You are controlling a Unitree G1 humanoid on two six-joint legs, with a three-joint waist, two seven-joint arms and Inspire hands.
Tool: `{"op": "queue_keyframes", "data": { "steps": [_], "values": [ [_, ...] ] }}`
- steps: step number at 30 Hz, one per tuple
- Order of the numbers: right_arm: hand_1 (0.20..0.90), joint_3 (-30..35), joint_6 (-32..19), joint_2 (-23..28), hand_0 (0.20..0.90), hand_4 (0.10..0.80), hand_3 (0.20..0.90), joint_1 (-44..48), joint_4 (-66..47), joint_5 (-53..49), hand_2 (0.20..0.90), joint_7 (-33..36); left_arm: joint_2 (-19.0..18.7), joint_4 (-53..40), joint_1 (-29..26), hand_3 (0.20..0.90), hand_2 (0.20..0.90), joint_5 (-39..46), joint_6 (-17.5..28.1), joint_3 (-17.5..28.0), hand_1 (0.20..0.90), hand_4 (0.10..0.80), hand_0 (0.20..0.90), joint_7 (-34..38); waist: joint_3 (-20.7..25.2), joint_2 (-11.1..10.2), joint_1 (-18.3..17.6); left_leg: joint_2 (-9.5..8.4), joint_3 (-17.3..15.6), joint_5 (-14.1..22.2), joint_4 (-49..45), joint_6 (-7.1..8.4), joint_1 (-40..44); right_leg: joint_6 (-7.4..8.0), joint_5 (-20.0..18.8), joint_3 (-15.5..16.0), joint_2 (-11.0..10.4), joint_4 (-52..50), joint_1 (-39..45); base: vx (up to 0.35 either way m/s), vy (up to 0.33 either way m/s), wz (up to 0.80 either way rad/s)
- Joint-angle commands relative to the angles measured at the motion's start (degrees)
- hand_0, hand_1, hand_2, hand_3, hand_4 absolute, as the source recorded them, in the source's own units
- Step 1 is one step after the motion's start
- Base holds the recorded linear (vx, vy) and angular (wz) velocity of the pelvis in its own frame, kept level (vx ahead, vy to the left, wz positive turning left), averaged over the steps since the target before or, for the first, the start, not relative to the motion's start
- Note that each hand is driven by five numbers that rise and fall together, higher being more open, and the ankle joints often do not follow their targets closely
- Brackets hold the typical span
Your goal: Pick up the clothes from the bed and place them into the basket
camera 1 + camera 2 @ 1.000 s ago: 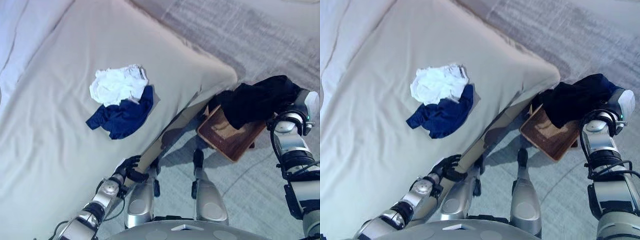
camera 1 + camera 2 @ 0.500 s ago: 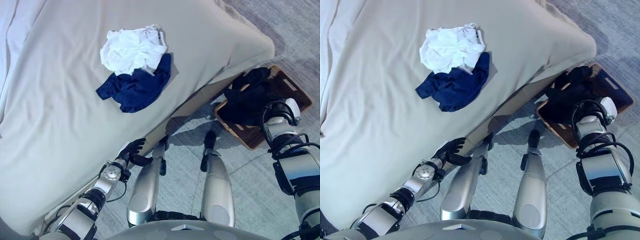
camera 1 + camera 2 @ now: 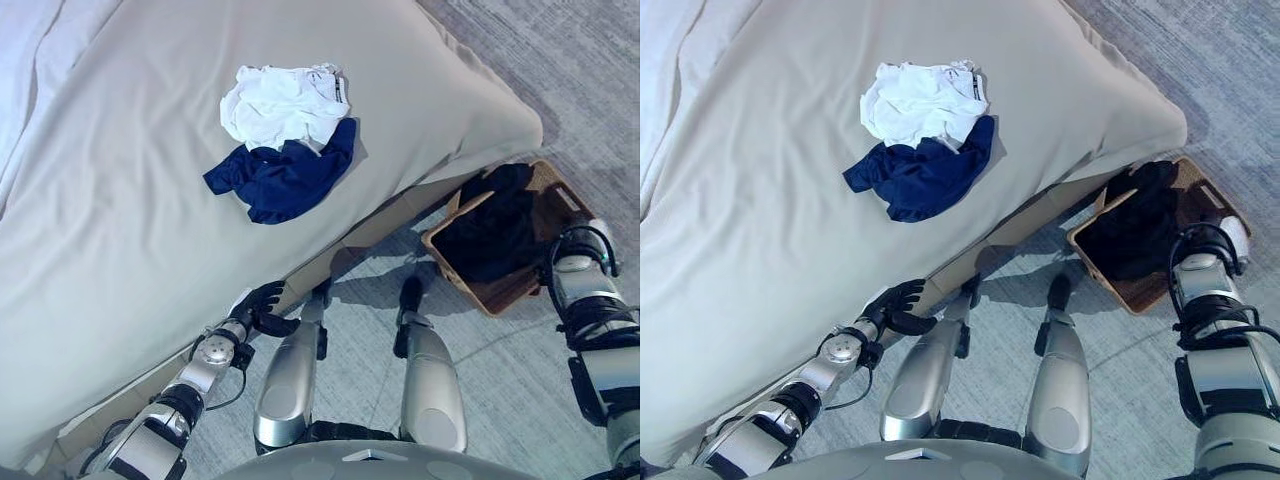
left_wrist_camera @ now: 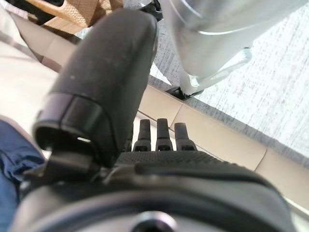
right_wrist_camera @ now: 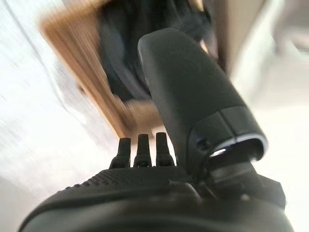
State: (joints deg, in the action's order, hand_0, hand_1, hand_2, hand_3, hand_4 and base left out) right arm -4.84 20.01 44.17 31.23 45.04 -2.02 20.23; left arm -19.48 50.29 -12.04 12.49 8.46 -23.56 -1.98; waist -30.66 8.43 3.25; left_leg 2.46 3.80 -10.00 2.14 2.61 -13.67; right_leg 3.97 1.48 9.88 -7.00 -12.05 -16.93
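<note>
A white garment and a navy garment lie bunched together on the beige bed, the navy one partly under the white. A black garment lies in the brown wicker basket on the floor beside the bed's corner. My right hand is just past the basket's outer side, open and holding nothing; its wrist view looks onto the basket and the black garment. My left hand hangs low by the bed's near edge, fingers straight, open and empty.
Grey carpet covers the floor around the basket. The bed's beige upholstered side panel runs along under the mattress between the left hand and the basket.
The black garment, held by my right hand above the basket a second ago, now lies inside it and the hand has let go. The camera view has shifted. The left hand stays put.
</note>
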Motion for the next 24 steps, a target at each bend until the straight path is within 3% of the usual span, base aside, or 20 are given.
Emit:
{"op": "queue_keyframes", "data": {
  "steps": [1, 4, 5, 10, 20, 24],
  "values": [
    [0.900, 0.8, -4.1, 4.5, 0.900, 0.800, 0.900, 0.0, -12.3, 5.2, 0.900, 2.7, -2.9, 2.0, 4.7, 0.900, 0.900, 2.3, 0.2, 3.5, 0.900, 0.800, 0.900, 0.8, 5.5, -7.4, 0.4, -1.81, -3.5, 6.7, -2.4, -0.51, 3.2, 0.18, -4.4, 0.3, 1.9, 6.9, 4.5, 0.115, 0.192, -0.09],
    [0.900, 1.2, -6.1, 2.2, 0.900, 0.800, 0.900, -0.4, -22.4, 4.4, 0.900, -2.6, -1.5, 4.1, 5.1, 0.900, 0.900, 3.0, 0.1, 5.1, 0.900, 0.800, 0.900, 1.6, 6.6, -8.7, 0.8, -2.39, -3.6, 7.5, -3.0, -0.62, 3.7, 0.37, -5.0, 0.4, 1.6, 8.7, 5.6, 0.074, 0.177, -0.07],
    [0.900, 0.8, -9.3, 1.4, 0.900, 0.800, 0.900, -0.2, -24.8, 5.9, 0.900, -4.0, -0.8, 4.7, 5.5, 0.900, 0.900, 3.7, 0.1, 5.8, 0.900, 0.800, 0.900, 2.1, 7.0, -9.4, 1.2, -2.72, -3.4, 7.9, -3.6, -0.71, 3.8, 0.44, -5.4, 0.5, 1.5, 9.5, 6.1, 0.080, 0.174, 0.00],
    [0.900, -4.5, -15.1, -2.1, 0.900, 0.800, 0.900, 6.4, -30.4, 9.6, 0.900, -5.0, -0.2, 5.3, 6.3, 0.900, 0.900, 2.9, -1.1, 7.3, 0.900, 0.800, 0.900, 2.6, 7.7, -11.6, 5.1, -3.98, -1.7, 9.7, -6.5, -1.77, 3.4, 0.51, -5.2, 2.5, 0.6, 9.5, 7.9, 0.058, 0.109, 0.17],
    [0.900, -18.5, -16.6, -7.6, 0.900, 0.800, 0.900, 24.0, -16.0, 15.4, 0.900, -2.5, -2.5, 7.4, 5.5, 0.900, 0.900, 2.0, -2.0, 5.4, 0.900, 0.800, 0.900, 0.5, 6.4, -13.0, 15.0, -5.28, 4.4, 10.0, -8.6, -2.74, 1.7, 0.85, -3.1, 9.3, -1.1, 6.6, 11.6, 0.068, 0.043, 0.34],
    [0.900, -22.2, -13.1, -8.6, 0.900, 0.800, 0.900, 31.6, -6.9, 15.4, 0.900, -0.8, -4.0, 6.5, 3.4, 0.900, 0.900, 2.6, -2.2, 5.3, 0.900, 0.800, 0.900, -0.8, 3.8, -13.2, 19.8, -6.07, 7.6, 9.4, -10.3, -2.82, -2.5, 0.83, -2.7, 12.4, -2.6, 3.9, 10.7, -0.008, 0.025, 0.59]
  ]
}}
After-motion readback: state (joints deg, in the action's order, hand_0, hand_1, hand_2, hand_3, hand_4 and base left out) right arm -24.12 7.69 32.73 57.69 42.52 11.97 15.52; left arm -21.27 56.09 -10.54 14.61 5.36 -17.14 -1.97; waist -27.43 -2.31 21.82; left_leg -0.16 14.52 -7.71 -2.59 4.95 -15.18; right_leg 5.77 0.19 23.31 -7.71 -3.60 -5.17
